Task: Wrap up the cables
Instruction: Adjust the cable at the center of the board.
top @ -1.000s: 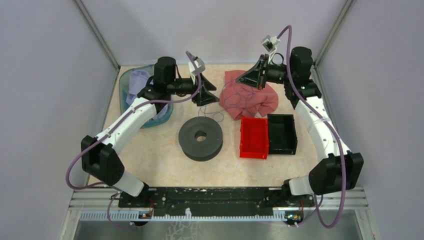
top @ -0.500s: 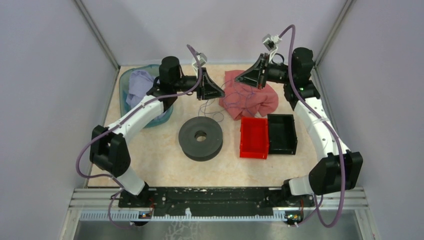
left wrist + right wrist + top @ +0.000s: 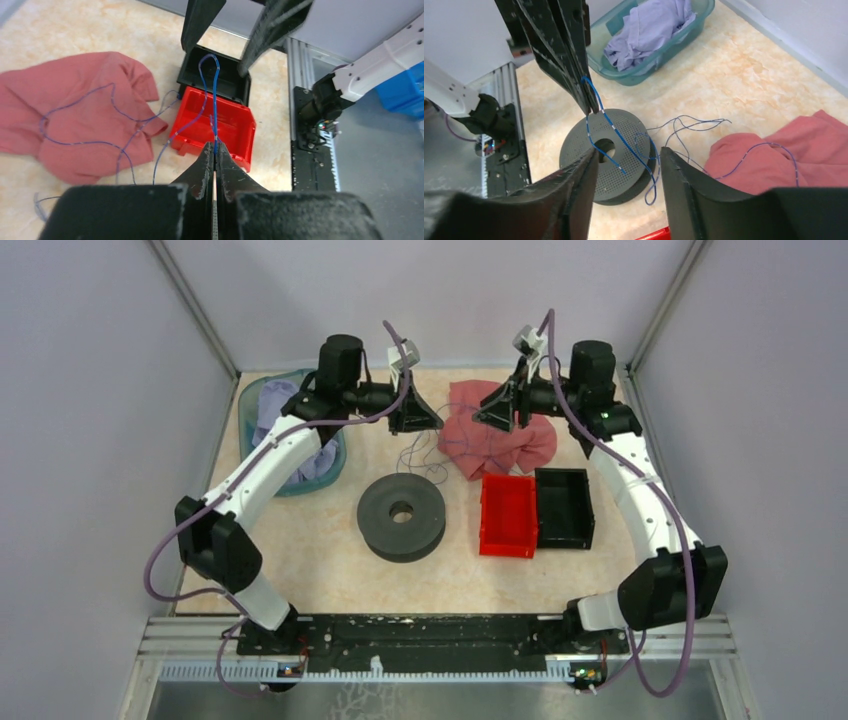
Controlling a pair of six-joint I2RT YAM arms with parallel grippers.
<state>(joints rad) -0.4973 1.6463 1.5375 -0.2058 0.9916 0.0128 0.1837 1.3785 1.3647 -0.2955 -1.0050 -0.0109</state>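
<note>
Left gripper (image 3: 215, 151) pinched shut on cable (image 3: 214, 100), holding a loop raised, likely for handover; right gripper (image 3: 629, 153) wide open, empty, facing it; remaining cable trails over cloth (image 3: 500, 435) near spool (image 3: 401, 517).

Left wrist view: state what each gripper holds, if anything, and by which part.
The left gripper pinches the cable between its fingertips, at the base of a small loop. The right gripper is open, holding nothing.
</note>
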